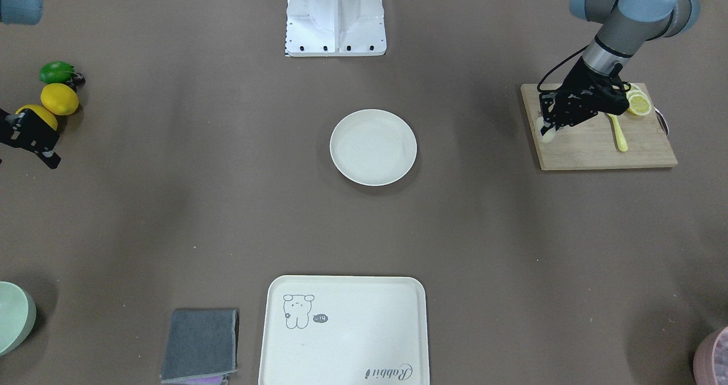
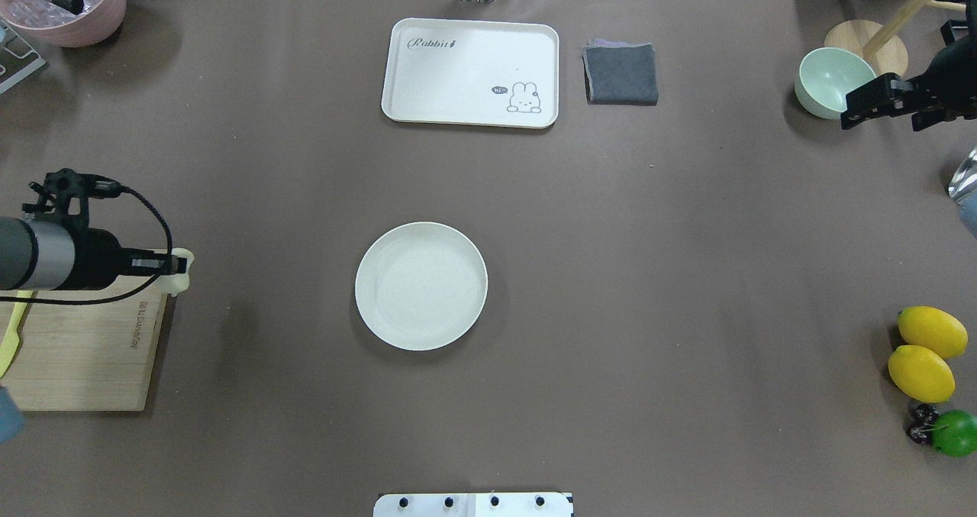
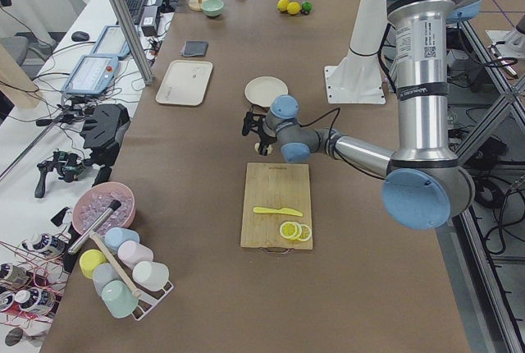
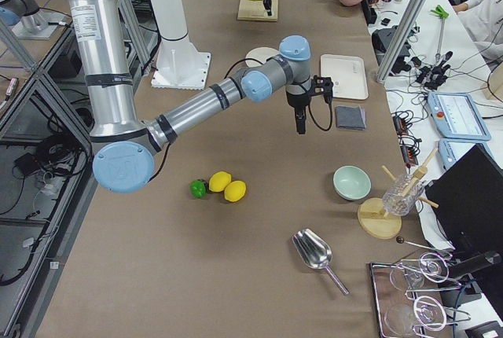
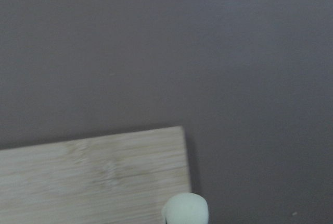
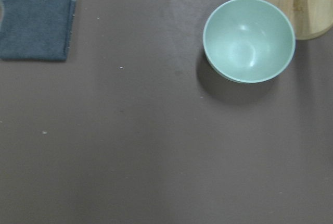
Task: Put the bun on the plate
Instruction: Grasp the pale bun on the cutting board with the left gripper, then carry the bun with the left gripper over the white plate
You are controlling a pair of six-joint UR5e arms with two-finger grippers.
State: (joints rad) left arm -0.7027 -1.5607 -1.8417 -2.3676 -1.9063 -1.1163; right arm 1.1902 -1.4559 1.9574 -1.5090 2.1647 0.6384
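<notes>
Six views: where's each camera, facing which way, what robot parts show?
Exterior front-facing: across the table, steeply down on the plate; left arm at view's right, left gripper shut on the bun.
Overhead exterior: behind the robot base, forward-down; left arm left, right gripper right.
Exterior left: table end, along it; left arm near.
Exterior right: opposite end; right arm near.
Left wrist-mounted: down on cutting board corner, bun; no fingers.
Right wrist-mounted: down on green bowl, grey cloth; no fingers.
Shared: front-facing and overhead both show the plate.
</notes>
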